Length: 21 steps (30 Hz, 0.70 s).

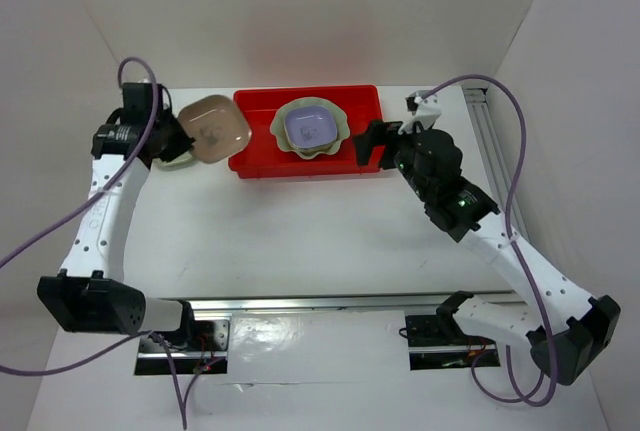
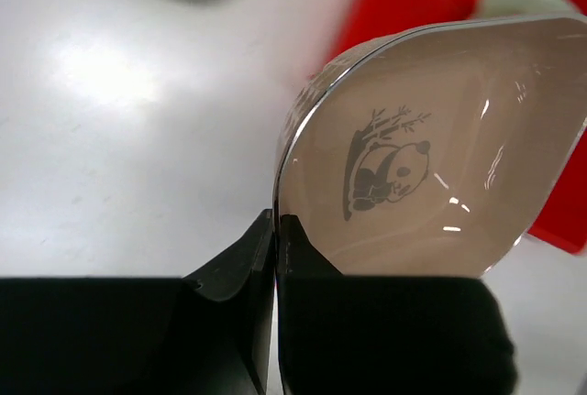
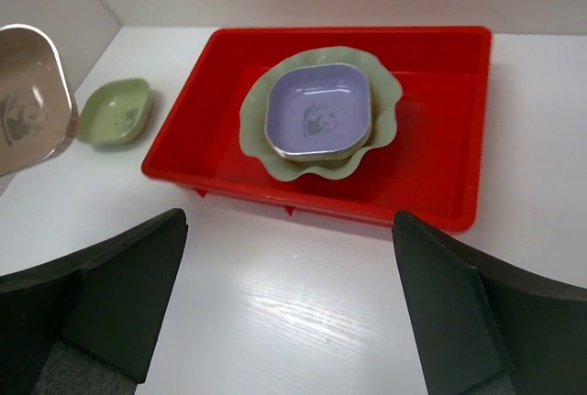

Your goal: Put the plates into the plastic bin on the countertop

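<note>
The right tool (image 3: 289,225) hangs high over the bench (image 1: 300,241) at three o'clock of the red plastic bin (image 1: 258,163). Its fingers are spread wide with nothing between them. This looks like a waiting pose, kept out of the other arm's way.

At nine o'clock of the bin, the left tool (image 2: 275,239) is clamped narrow on the rim of the tan-brown panda dish (image 2: 431,166). The dish is held tilted and off the bench, its far edge close to the bin's left wall. On so shallow a dish the thin rim is likely the only place two fingers can bite, which would explain the slant. I judge it is on its way into the bin.

The olive-green dish (image 3: 115,111) lies flat on the bench at eight o'clock of the bin, near the left wrist, not yet collected.

Inside the bin, near the centre, rests the pale-green scalloped dish (image 3: 385,111). The lavender panda dish (image 3: 316,111) nests in its hollow, which saves floor space. A yellowish edge shows under the lavender one; whether it is another dish I cannot tell.
</note>
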Tool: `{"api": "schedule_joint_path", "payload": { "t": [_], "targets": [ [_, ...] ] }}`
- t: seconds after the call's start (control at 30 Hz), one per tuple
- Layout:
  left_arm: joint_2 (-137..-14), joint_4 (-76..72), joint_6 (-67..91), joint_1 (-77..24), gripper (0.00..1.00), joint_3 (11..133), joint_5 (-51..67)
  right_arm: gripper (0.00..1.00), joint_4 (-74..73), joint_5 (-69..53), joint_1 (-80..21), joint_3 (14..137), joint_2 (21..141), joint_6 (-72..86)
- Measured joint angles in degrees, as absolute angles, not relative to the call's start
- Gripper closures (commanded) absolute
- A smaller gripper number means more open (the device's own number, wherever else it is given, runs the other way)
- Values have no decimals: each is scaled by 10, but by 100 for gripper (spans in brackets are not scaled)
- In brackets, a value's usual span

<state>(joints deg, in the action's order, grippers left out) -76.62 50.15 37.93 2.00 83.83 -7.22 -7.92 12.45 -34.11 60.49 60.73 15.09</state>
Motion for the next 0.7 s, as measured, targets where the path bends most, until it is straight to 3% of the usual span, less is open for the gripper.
{"api": "schedule_joint_path", "payload": {
  "t": [0.13, 0.53, 0.7],
  "targets": [
    [-828, 466, 380, -53, 100, 923, -36, 0, -76, 173, -340, 600, 571, 157],
    [-1230, 383, 394, -163, 100, 1256, 9, 0, -86, 267, -335, 620, 511, 169],
    [-1288, 374, 395, -171, 95, 1281, 22, 0, -103, 272, -331, 621, 510, 169]
  ]
}}
